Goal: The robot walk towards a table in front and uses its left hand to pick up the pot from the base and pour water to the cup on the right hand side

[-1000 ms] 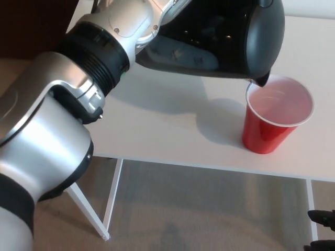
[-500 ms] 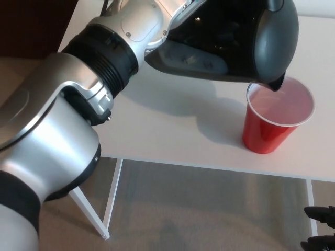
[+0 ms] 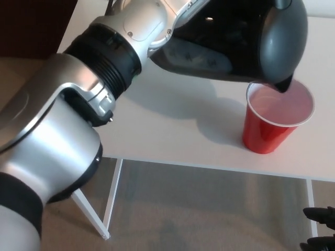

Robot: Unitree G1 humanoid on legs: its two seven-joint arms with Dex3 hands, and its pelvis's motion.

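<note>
1. Left hand itself sat out of view behind the pot (image 3: 235, 42), so its grip could not be told; only the silver left arm (image 3: 78, 115) showed, carrying the pot.
2. Right hand (image 3: 318, 230) showed only as dark fingertips at the lower right; it was open and empty.
3. Pot hung tilted above the table (image 3: 172, 136), spout over the cup (image 3: 275, 117) near the table's front edge.
4. Pouring well probably called for a slow tilt, keeping the spout inside the rim.
5. Count: one pot, one cup, one table.
</note>
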